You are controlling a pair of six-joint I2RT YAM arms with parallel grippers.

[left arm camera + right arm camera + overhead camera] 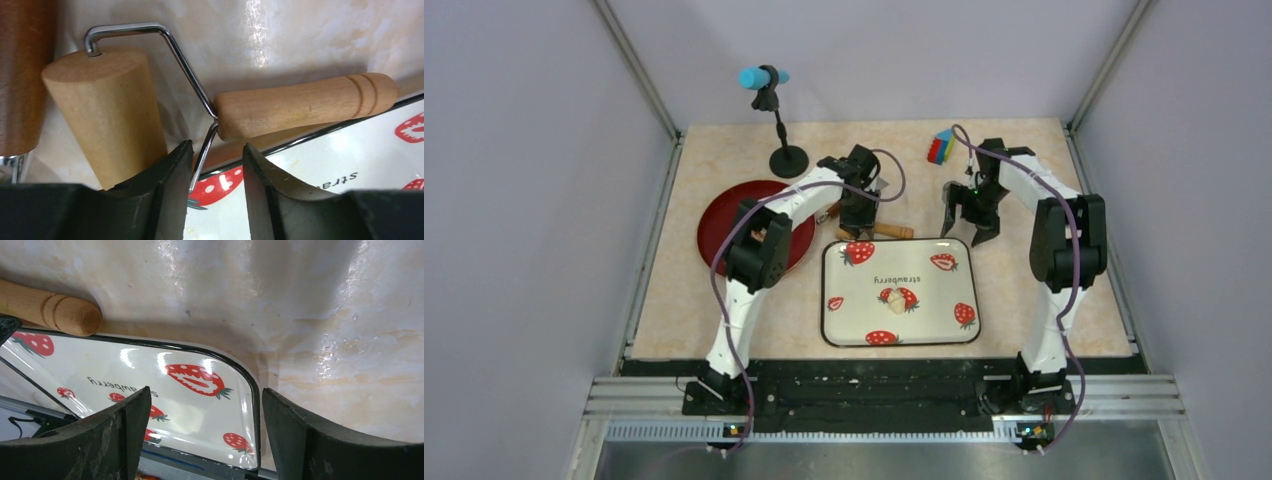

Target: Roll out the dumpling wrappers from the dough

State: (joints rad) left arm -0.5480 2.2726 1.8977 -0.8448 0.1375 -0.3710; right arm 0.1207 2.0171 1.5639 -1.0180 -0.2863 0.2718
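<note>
Clearly a pick-up step: reaching for the rolling pin (107, 120) before any rolling. At present, left tool (217, 152) poised over the far edge of the tray (320, 165), jaws about half apart and straddling the pin's wire frame (189, 62) right at the junction with the wooden handle (305, 102); nothing clamped yet, as far as can be seen. Better to shift toward the handle and close on the wood rather than on the thin wire, likely to slip or twist between the pads. Grip near the handle's middle, lift level, keep the roller clear of the tray rim, then carry across to the dough (892, 296), a small pale lump lying near the middle of the tray, well apart from both tools. Press lightly at first; probably too soft a lump to take a hard push without sticking. Meanwhile, right tool (205, 395) spread wide and empty, hanging over the tray's far right corner; perhaps useful for steadying the tray.

Counted: one lump of dough, no finished dumpling wrappers in view, one rolling pin, one tray, one red plate (714, 215) at left, two tools.
</note>
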